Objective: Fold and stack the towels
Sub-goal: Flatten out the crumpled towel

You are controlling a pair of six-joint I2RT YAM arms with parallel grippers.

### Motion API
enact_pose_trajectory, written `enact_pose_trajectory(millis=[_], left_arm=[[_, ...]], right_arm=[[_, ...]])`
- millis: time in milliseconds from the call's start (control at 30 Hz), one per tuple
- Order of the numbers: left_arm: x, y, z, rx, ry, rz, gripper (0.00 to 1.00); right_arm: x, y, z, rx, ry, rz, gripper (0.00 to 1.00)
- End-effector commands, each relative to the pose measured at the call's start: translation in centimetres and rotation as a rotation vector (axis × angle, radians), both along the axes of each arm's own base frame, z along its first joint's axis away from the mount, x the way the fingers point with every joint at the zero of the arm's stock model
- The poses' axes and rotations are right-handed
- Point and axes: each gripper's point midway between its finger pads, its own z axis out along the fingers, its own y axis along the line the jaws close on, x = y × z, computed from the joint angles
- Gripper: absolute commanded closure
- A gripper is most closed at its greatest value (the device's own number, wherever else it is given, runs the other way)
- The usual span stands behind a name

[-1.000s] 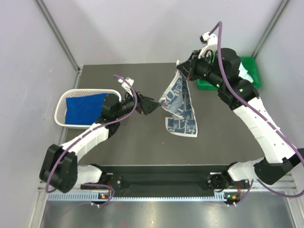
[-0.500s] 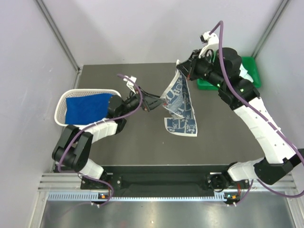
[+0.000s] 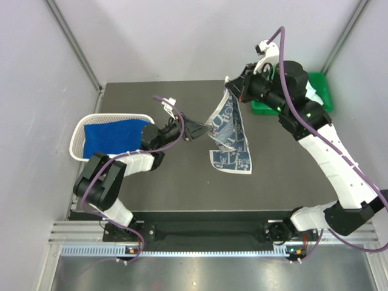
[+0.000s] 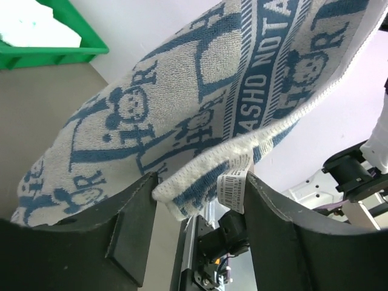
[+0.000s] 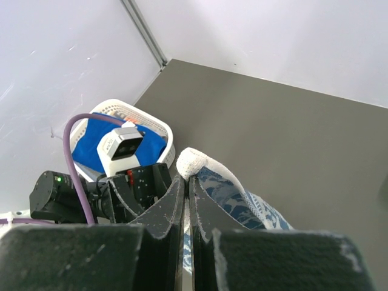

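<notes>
1. Hanging from my right tool (image 3: 233, 91), the patterned towel (image 3: 229, 130) is raised by one upper corner above the far half of the desk (image 3: 182, 182). The jaws of this tool are pressed fully together on that corner, and in the right wrist view a white nub of cloth bulges out just past the fingertips.
2. The patterned towel carries blue-grey lettering and small figures on a white ground. From the pinched corner it drapes downward and toward the near side. Its lower end reaches the desk close to the middle.
3. My left tool (image 3: 203, 129) reaches in from the left and meets the hanging towel at its left edge, clear of the desk surface. Its jaws stand partly apart and straddle the hem. In the left wrist view the hem and a small white label (image 4: 233, 191) lie between the two dark fingers (image 4: 130, 230). The cloth sits close against both of them but is not yet clamped.
4. The royal blue towel (image 3: 112, 136) lies inside the white lattice basket (image 3: 77, 145) at the left edge of the desk, well apart from the patterned towel.
5. The green tray (image 3: 321, 91) sits at the far right corner, partly hidden behind my right arm. A pale cloth (image 3: 310, 91) rests in it; I cannot tell how that cloth is folded.
</notes>
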Motion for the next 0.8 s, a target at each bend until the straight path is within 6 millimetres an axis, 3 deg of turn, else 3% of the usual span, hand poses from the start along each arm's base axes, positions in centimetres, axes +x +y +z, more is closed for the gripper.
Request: enact_pose_trajectory(millis=[0, 133, 167, 233, 333, 367, 433, 467, 500, 533, 767], left_arm=[[-2.3, 0.9, 5.5, -0.116, -0.221, -0.009, 0.42], [-2.4, 0.7, 6.1, -0.122, -0.231, -0.019, 0.51], [-2.5, 0.7, 6.2, -0.12, -0.23, -0.022, 0.61], [-2.7, 0.7, 6.4, -0.12, -0.232, -0.022, 0.66], [-3.0, 0.8, 6.7, -0.105, -0.223, -0.021, 0.87], [-3.2, 1.0, 6.9, -0.087, -0.22, -0.017, 0.98], [-3.2, 1.1, 7.3, -0.052, -0.212, 0.006, 1.0], [-3.7, 1.6, 8.6, -0.024, -0.272, 0.038, 1.0], [-3.0, 1.6, 7.4, 0.046, -0.195, 0.072, 1.0], [-3.9, 2.3, 9.9, 0.058, -0.242, 0.101, 1.0], [-6.7, 4.7, 15.6, 0.267, -0.387, 0.215, 1.0]], right_arm=[[-1.4, -0.5, 4.3, 0.062, -0.101, 0.011, 1.0], [-1.4, -0.6, 4.2, 0.059, -0.102, 0.005, 1.0], [-1.3, -0.6, 4.1, 0.057, -0.1, 0.004, 1.0], [-1.4, -0.9, 4.2, 0.058, -0.105, -0.004, 1.0], [-1.5, -1.3, 4.4, 0.056, -0.114, -0.02, 1.0], [-1.6, -1.4, 4.3, 0.052, -0.115, -0.025, 1.0], [-1.8, -2.0, 4.7, 0.052, -0.128, -0.041, 1.0], [-1.8, -2.2, 4.6, 0.046, -0.131, -0.047, 1.0], [-2.2, -2.6, 5.0, 0.049, -0.144, -0.055, 1.0], [-2.4, -2.8, 5.1, 0.048, -0.15, -0.059, 1.0], [-5.8, -4.9, 8.0, 0.092, -0.259, -0.048, 1.0]])
